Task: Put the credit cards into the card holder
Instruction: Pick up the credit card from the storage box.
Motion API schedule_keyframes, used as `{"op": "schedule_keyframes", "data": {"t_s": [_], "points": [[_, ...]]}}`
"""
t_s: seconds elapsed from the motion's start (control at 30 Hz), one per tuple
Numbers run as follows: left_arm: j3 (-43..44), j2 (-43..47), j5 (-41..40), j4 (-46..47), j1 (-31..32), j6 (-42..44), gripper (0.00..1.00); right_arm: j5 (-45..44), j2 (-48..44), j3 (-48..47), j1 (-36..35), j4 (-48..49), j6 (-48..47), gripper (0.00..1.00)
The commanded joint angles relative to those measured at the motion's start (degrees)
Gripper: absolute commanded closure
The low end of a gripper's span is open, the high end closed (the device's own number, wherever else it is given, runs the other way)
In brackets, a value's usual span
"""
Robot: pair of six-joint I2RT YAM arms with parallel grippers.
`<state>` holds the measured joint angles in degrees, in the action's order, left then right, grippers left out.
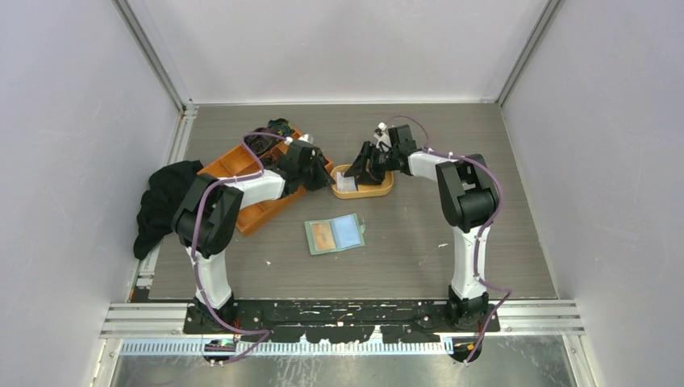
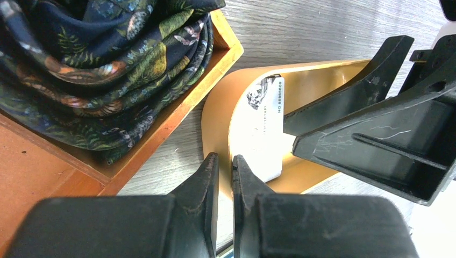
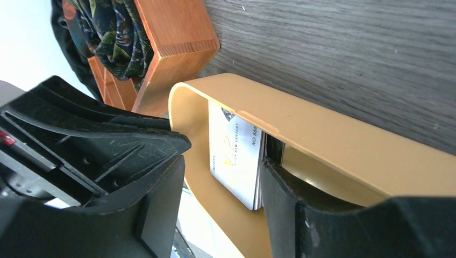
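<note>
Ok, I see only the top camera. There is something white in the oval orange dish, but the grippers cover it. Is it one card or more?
Observer: More than one. The right wrist view shows the cards as a stack inside the dish, with layered edges on its side.
Operator: Are they gripped?
Observer: Not yet. The right gripper is open, the stack sits in its gap, and one finger is close against the stack's edge.
Operator: And the other side?
Observer: The left gripper has its fingers almost together on the dish's rim; it seems to pinch the wall.
</note>
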<state>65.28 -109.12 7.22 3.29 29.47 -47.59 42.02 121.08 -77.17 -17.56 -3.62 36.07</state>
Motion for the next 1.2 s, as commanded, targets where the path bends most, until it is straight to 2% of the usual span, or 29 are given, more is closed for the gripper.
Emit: {"op": "schedule_keyframes", "data": {"t_s": [0.0,0.27,0.37,0.53,0.63,1.17], "points": [[-0.2,1.8,2.8,0.3,1.2,-0.8,0.99,6.4,-5.4,1.3,-0.5,9.0,6.7,0.42],[0.1,2.0,2.5,-0.3,1.3,-0.7,0.99,8.0,-5.8,3.1,0.2,13.9,10.2,0.45],[0.2,2.2,2.5,-0.5,1.4,-0.8,0.99,7.8,-5.2,3.1,0.2,13.8,9.9,0.49],[0.5,2.2,2.5,-0.7,1.4,-0.7,0.99,1.9,-4.8,-0.1,0.0,1.4,0.8,0.57],[0.9,2.1,2.5,-0.8,1.6,-0.7,0.99,-1.4,-4.5,-1.1,-0.1,-3.1,-2.4,0.58],[0.6,2.8,2.6,-0.9,2.3,-1.2,0.98,-4.1,-1.1,-4.2,-2.7,-9.1,-8.2,0.58]]}}
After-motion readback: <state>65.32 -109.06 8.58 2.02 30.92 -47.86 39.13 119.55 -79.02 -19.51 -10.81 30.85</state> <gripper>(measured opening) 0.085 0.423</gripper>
